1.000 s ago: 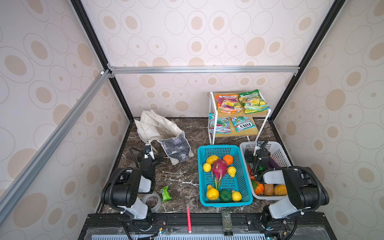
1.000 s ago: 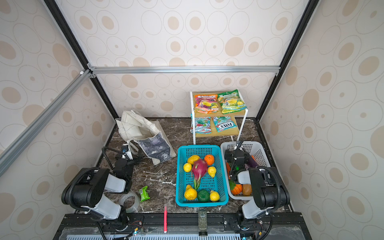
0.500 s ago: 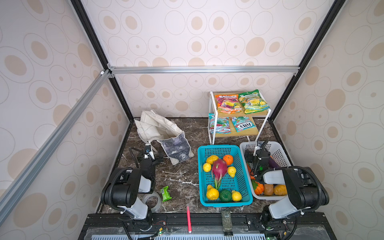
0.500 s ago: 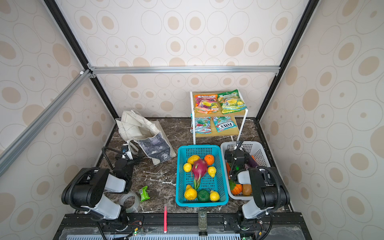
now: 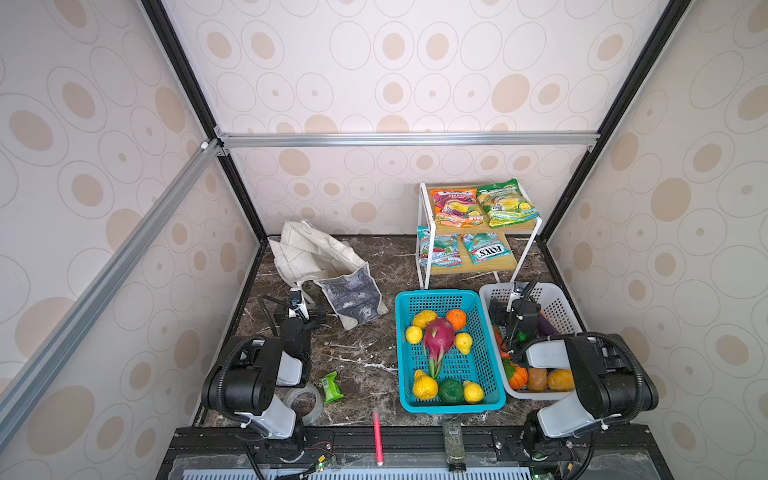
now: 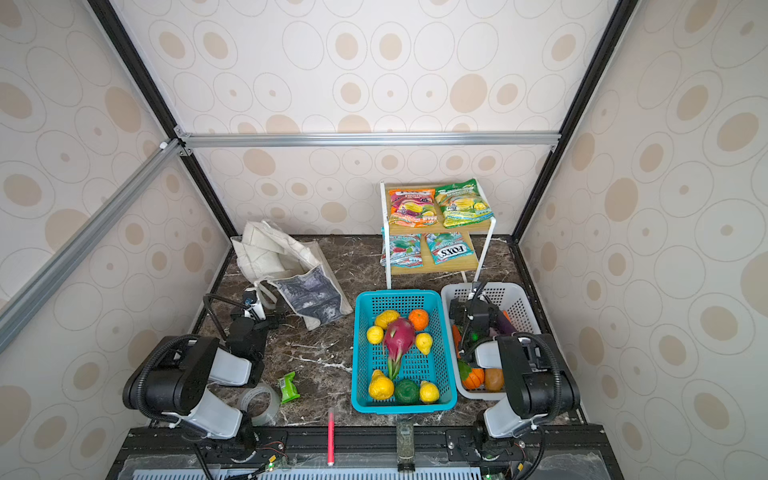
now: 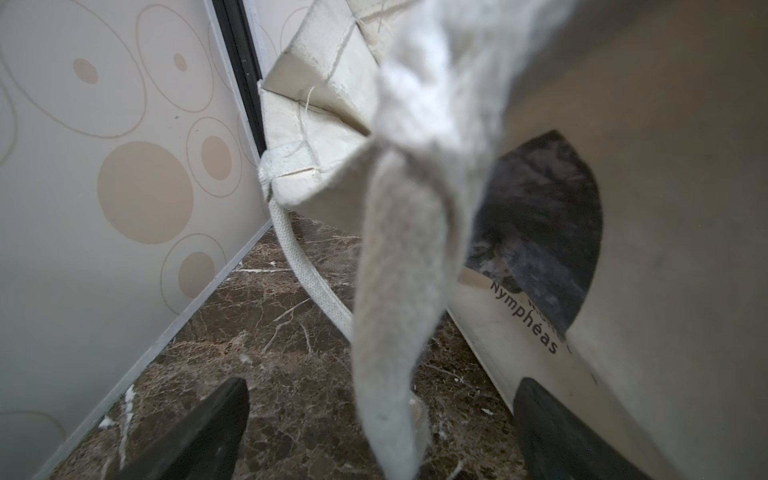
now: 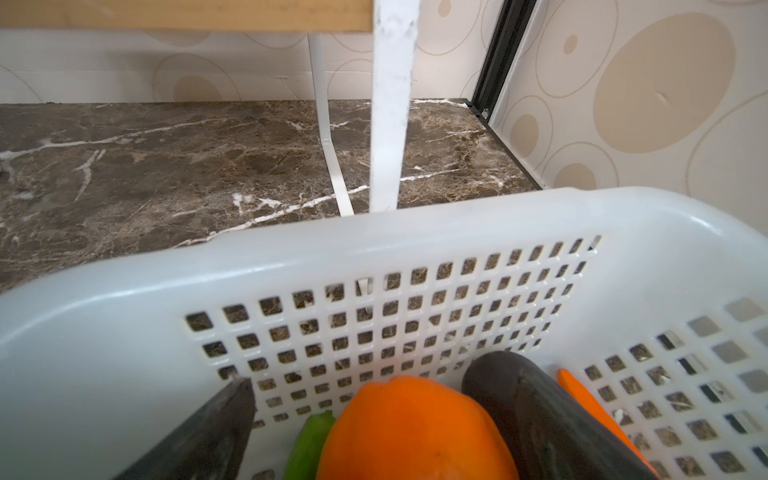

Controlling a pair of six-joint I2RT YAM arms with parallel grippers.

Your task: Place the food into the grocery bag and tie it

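1. Cream canvas, slumped and creased: the grocery bag point(image 5: 309, 255) point(image 6: 272, 257) lies in the back left corner of the bench point(image 5: 365, 353), with its grey-blue printed panel point(image 5: 353, 297) turned toward the middle.
2. My left jaws stand released just in front of the bag. In the left wrist view a cream strap point(image 7: 399, 291) hangs between the two dark fingertips point(image 7: 199, 436), and I cannot tell whether it brushes either.
3. I see the pink dragon fruit point(image 5: 437, 336) lying along the middle of the teal basket point(image 5: 434, 294), which sits by the front edge, right of centre. The dark green fruit point(image 5: 451, 390) rests at that basket's front end between two yellow fruits.
4. On the rack point(image 5: 424, 232) in the back right corner, the orange-pink packet point(image 5: 455, 207) and green-yellow packet point(image 5: 505, 203) lie side by side on the top shelf.
5. My right jaws hang released over the white basket point(image 5: 548, 291) point(image 8: 374, 257), just beside the teal one toward the right edge. They grip nothing; below them sit an orange pepper point(image 8: 415, 432) and a dark purple vegetable point(image 8: 540, 415).
6. Near the front left corner lie a tape roll point(image 5: 305, 401) and a small green packet point(image 5: 331, 386).
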